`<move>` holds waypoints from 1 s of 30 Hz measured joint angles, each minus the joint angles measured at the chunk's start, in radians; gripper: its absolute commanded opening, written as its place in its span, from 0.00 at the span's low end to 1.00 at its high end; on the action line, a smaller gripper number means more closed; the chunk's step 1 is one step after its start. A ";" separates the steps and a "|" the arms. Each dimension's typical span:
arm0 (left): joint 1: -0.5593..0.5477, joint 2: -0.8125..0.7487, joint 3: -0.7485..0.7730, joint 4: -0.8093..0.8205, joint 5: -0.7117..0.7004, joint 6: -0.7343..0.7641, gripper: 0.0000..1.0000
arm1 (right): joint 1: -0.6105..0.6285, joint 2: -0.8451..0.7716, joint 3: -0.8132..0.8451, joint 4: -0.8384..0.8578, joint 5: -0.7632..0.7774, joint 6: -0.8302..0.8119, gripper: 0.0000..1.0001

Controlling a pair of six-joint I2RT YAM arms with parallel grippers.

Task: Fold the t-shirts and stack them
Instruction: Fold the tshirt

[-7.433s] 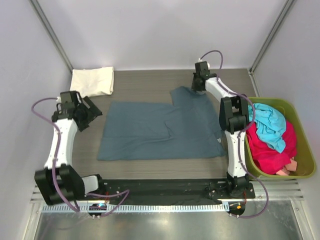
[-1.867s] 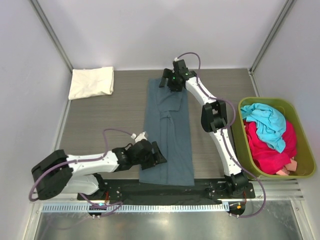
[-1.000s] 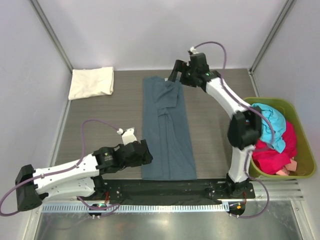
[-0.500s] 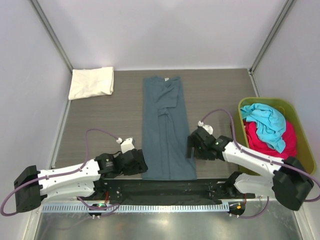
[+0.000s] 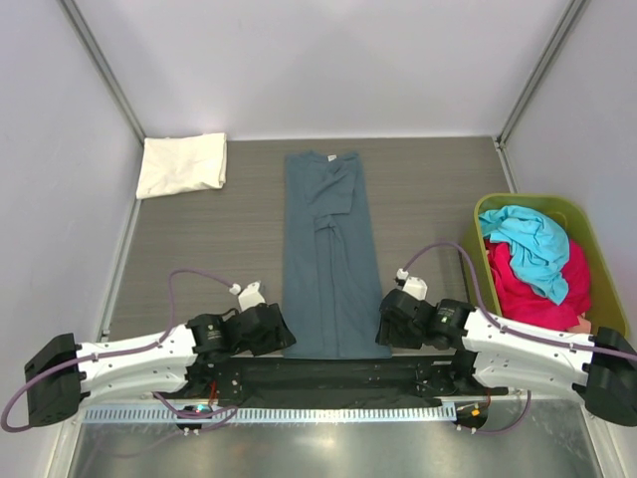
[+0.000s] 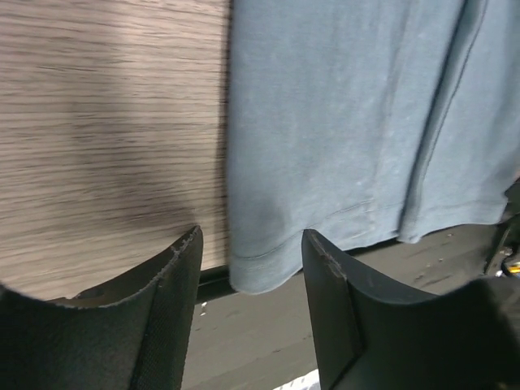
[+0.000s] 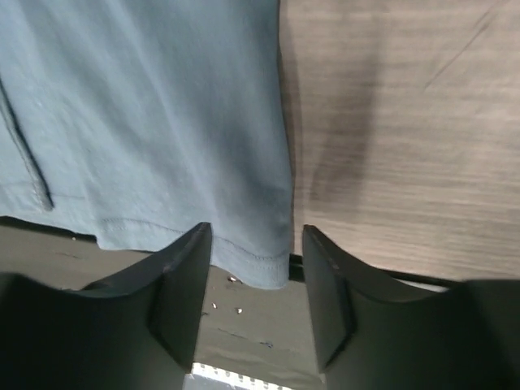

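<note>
The slate-blue t-shirt (image 5: pixel 329 257) lies folded into a long narrow strip down the table's middle, its hem hanging over the near edge. My left gripper (image 5: pixel 274 331) is open, its jaws astride the hem's left corner (image 6: pixel 258 268). My right gripper (image 5: pixel 390 324) is open, its jaws astride the hem's right corner (image 7: pixel 264 264). A folded cream-white t-shirt (image 5: pixel 182 163) lies at the far left. A turquoise t-shirt (image 5: pixel 532 245) and a pink-red t-shirt (image 5: pixel 542 294) lie heaped in the bin.
The olive-green bin (image 5: pixel 599 346) stands at the right edge of the table. A black base strip (image 5: pixel 328 372) runs along the near edge under the hem. Wood-grain table (image 5: pixel 438 209) shows on both sides of the blue shirt.
The shirt has gone from spread wide to a narrow strip. Both arms have dropped to the near edge, the right one swinging from the collar down to the hem's right corner.
</note>
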 measured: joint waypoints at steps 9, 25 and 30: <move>0.000 0.013 -0.029 0.080 0.026 -0.014 0.39 | 0.057 -0.002 -0.058 0.016 -0.005 0.093 0.34; 0.027 0.122 0.188 -0.064 -0.019 0.053 0.00 | 0.065 -0.021 0.068 0.040 0.058 0.050 0.01; 0.169 0.190 0.426 -0.129 -0.039 0.174 0.00 | 0.002 0.107 0.347 0.039 0.140 -0.077 0.01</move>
